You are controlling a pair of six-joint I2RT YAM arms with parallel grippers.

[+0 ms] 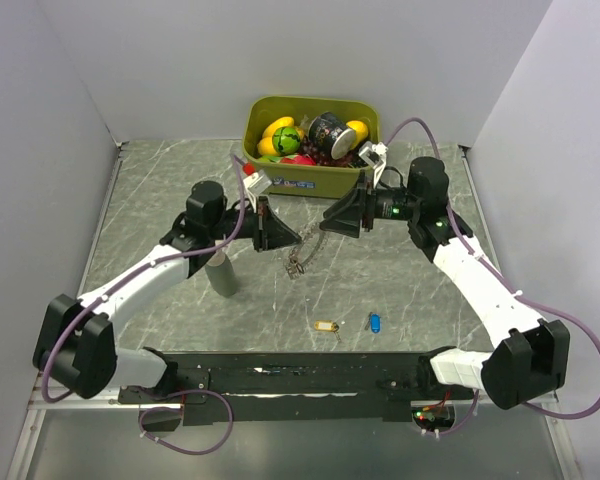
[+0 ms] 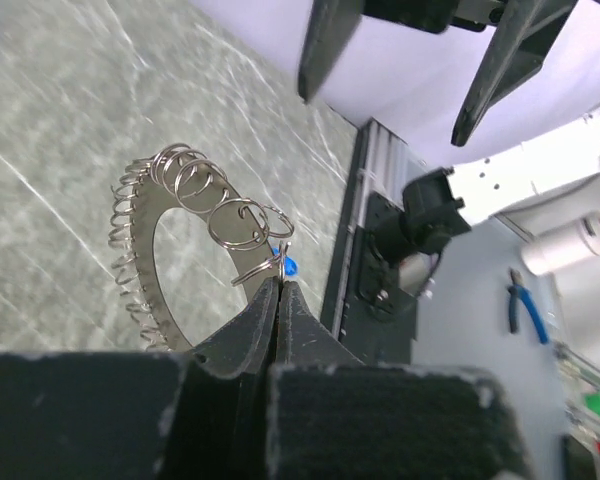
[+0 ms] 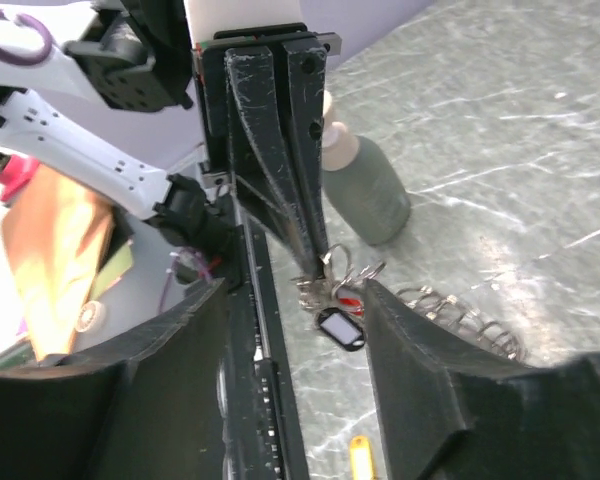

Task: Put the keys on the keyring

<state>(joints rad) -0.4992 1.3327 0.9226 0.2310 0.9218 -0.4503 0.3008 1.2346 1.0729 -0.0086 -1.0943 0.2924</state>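
Top external view showed both arms reaching toward the middle of the bench (image 1: 180, 190), their tips near each other in front of the olive-green bin (image 1: 305, 180). The left hand (image 1: 292, 237) was pinched tight on the keyring (image 1: 302, 255), whose silvery coils drooped from its tip toward the marbled surface. From the left wrist, the two fingers (image 2: 265, 310) met with no gap on a small ring at the end of the loop. The right hand (image 1: 332, 214) faced it just beside, jaws spread wide and gripping nothing. From the right wrist, a tagged key (image 3: 340, 328) hung right under the left hand's pinch, though I could not tell its colour for sure. The yellow key (image 1: 326, 326) and the blue key (image 1: 375, 322) lay flat on the bench nearer the arm bases, close together but apart, well clear of either hand. A grey bottle (image 1: 220, 272) stood upright beside the left forearm.
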